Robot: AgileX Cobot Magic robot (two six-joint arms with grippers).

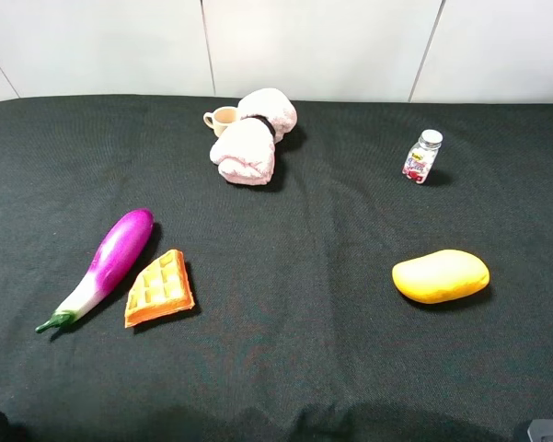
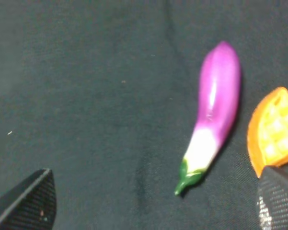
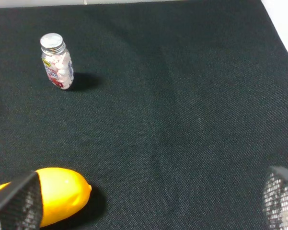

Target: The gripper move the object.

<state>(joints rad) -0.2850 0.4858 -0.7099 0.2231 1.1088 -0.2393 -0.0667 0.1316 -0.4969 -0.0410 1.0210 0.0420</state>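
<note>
Your left tool (image 2: 153,203) hangs wide apart and empty above the desk (image 1: 304,304); the eggplant (image 1: 106,265) lies just beside the waffle (image 1: 159,288) (right tool (image 3: 148,203) wide too).

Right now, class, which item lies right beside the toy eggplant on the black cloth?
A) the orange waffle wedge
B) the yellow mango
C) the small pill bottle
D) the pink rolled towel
A: the orange waffle wedge lies just next to the eggplant on the left side of the high view, while the mango, bottle and towel sit well away from it.
</note>
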